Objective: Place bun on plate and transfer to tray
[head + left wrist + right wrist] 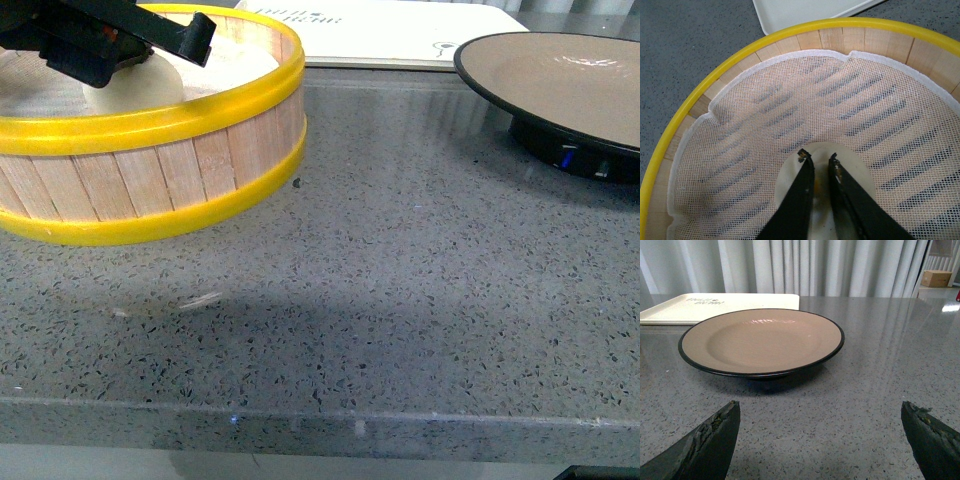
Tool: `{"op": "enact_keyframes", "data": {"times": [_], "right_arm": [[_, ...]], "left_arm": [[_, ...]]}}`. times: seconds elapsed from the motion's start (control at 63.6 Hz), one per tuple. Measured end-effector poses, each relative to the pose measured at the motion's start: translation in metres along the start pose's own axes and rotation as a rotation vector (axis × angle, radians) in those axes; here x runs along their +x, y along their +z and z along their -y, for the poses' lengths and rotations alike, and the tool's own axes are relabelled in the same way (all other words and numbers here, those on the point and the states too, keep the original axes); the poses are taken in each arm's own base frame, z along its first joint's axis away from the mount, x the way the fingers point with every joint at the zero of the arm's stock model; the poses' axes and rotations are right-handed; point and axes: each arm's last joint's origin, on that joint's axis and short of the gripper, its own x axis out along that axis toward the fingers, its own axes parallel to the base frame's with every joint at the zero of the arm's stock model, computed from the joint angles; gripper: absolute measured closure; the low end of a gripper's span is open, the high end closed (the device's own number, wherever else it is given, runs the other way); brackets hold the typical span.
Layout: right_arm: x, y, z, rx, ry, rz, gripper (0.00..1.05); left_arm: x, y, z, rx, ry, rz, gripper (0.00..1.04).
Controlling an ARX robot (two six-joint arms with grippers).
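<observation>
The off-white bun [850, 167] sits in the steamer on the white mesh cloth, and it also shows in the front view [140, 88]. My left gripper [818, 159] is shut on the bun, its black fingers pressed into the bun's top; in the front view it [150, 45] reaches into the steamer from the left. The grey-brown plate [762, 337] with a black rim stands at the right [560, 75]. The cream-white tray [390, 30] lies behind it [715, 305]. My right gripper [820, 412] is open, low over the counter in front of the plate.
The yellow-rimmed wooden steamer basket [190, 165] stands at the left of the grey speckled counter [400, 300]. Its mesh cloth [790, 115] lines the inside. The counter's front edge runs near the bottom of the front view. Curtains hang behind the table.
</observation>
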Motion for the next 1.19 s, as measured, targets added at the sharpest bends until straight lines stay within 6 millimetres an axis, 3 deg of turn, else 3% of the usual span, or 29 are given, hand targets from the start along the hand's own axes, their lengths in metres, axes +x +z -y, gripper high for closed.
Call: {"op": "enact_keyframes", "data": {"times": [0.047, 0.409, 0.66, 0.818, 1.006, 1.195], "right_arm": [[0.000, 0.000, 0.000, 0.000, 0.000, 0.000, 0.09], [0.000, 0.000, 0.000, 0.000, 0.000, 0.000, 0.09], [0.000, 0.000, 0.000, 0.000, 0.000, 0.000, 0.09], [0.000, 0.000, 0.000, 0.000, 0.000, 0.000, 0.09], [0.000, 0.000, 0.000, 0.000, 0.000, 0.000, 0.09], [0.000, 0.000, 0.000, 0.000, 0.000, 0.000, 0.09]], "left_arm": [[0.000, 0.000, 0.000, -0.005, 0.000, -0.001, 1.01], [-0.007, 0.011, -0.004, -0.047, -0.034, 0.012, 1.01], [-0.021, 0.038, -0.011, -0.069, -0.044, 0.073, 1.01], [-0.031, 0.066, -0.008, -0.075, -0.060, 0.137, 1.01], [-0.042, 0.116, 0.018, -0.052, -0.131, 0.248, 1.01], [-0.043, 0.156, 0.068, 0.004, -0.244, 0.313, 1.01]]}}
